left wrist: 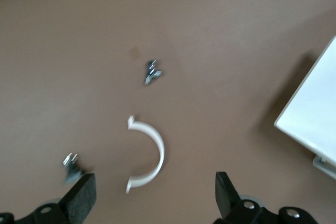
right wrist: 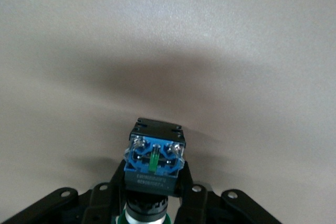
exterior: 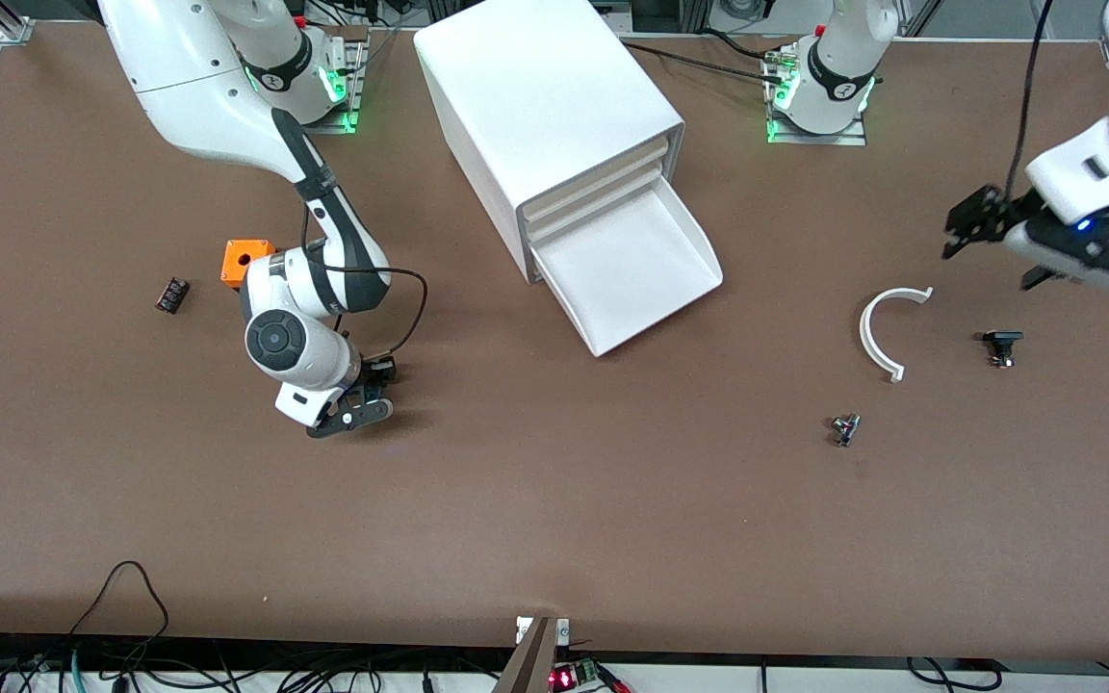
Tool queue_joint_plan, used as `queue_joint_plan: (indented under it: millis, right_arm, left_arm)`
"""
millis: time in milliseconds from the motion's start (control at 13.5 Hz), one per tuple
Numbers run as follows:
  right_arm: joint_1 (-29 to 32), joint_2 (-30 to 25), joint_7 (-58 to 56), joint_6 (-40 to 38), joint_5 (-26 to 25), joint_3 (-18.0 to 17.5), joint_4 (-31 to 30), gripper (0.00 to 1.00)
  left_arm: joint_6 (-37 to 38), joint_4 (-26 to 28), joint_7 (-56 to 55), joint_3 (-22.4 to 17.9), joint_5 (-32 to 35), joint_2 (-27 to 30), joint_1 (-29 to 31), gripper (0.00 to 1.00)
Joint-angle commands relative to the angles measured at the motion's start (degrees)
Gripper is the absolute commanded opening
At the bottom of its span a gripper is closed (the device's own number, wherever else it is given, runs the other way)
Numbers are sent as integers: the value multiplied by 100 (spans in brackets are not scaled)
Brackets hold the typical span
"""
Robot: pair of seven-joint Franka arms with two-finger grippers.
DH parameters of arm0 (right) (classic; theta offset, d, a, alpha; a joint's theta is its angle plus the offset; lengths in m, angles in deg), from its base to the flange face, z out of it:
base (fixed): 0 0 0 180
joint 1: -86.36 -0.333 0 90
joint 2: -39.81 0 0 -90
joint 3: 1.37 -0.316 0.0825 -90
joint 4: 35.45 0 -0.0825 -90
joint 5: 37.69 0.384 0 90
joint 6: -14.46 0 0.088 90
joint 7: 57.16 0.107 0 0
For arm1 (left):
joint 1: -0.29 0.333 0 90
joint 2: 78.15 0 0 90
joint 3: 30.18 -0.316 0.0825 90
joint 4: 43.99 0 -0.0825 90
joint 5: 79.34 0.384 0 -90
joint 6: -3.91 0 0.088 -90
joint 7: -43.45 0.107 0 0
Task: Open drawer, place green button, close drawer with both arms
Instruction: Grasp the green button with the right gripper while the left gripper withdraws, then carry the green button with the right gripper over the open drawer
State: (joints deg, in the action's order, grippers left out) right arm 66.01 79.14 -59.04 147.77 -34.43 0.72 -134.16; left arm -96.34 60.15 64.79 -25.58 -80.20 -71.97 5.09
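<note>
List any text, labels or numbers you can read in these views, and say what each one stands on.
No text can be read.
Button, held in the shut right gripper: a line of pale print on its dark body, too small to read.
Right arm base and left arm base: a small round mark on each dark ring, not legible.
Cabinet, drawer: plain.

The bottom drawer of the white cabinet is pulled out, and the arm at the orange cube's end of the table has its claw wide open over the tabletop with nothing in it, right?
Not quite. The drawer is pulled out, but the right gripper is shut on the button, as the right wrist view shows.
</note>
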Motion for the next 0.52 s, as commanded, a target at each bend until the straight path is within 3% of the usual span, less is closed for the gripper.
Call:
queue_joint_plan:
  millis: [0,444]
  right_arm:
    - [22,-31,-163,-50,79,-34,202,32]
    - [13,-357,-637,-1181,-27,-911,1465,33]
  left_arm:
    - [523,-421,-499,6,323,-47,57,100]
    - [724,-412,-1481,-20,263,-64,48,100]
